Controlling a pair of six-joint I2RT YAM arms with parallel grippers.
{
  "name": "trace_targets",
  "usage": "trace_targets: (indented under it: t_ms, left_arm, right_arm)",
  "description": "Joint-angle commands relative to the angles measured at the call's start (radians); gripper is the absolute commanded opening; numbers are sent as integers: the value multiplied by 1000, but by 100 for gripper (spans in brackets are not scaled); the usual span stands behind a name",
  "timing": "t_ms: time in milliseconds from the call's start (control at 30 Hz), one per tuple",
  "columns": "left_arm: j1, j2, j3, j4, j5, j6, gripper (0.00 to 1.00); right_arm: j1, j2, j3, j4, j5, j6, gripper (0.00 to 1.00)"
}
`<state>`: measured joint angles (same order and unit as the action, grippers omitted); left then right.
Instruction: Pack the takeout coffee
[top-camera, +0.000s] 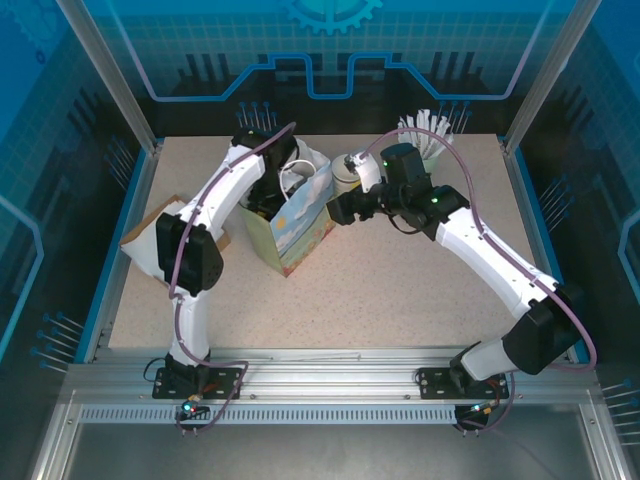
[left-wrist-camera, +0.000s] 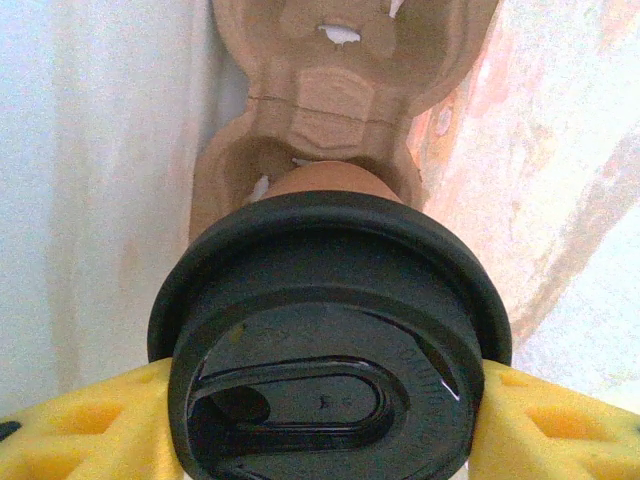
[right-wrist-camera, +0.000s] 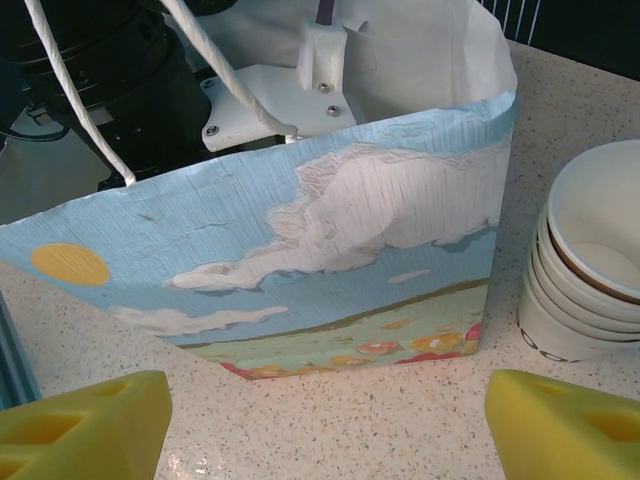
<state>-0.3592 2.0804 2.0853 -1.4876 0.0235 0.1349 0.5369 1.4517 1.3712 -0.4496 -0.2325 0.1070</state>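
Glossy plastic lid (left-wrist-camera: 320, 340), crinkled paper bag (right-wrist-camera: 300, 250)

This is a robotics lab cell. An aluminium frame (top-camera: 330, 390) and blue panels (top-camera: 330, 40) printed with gear and circuit graphics enclose a speckled tabletop (top-camera: 400, 290). The left arm (top-camera: 212, 203) and right arm (top-camera: 490, 262) are bolted to the front rail.

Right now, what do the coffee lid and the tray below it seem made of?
The lid: likely black plastic, glossy, with moulded ridges. The tray: probably moulded paper pulp, matte brown, with soft rounded cup wells.
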Motion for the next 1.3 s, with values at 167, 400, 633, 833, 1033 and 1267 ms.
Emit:
trace_targets:
  t_ms: [167, 400, 633, 833, 1033, 1267]
  left_arm:
    - [19, 13, -12, -20, 46, 25, 38]
    - [19, 30, -6, -16, 53, 26, 38]
    - [19, 26, -5, -15, 50, 21, 38]
    - [19, 40, -24, 4, 43, 18, 38]
    - [19, 56, -27, 22, 36, 7, 38]
    - [17, 73, -32, 40, 21, -6, 38]
  right_arm:
    - [15, 5, 32, -16, -2, -3, 84]
    - [16, 4, 34, -19, 1, -6, 84]
    - [17, 6, 37, -23, 1, -8, 84]
    - [20, 4, 43, -29, -1, -9, 84]
    - [21, 1, 37, -28, 1, -7, 84]
    - [25, 2, 34, -27, 2, -6, 84]
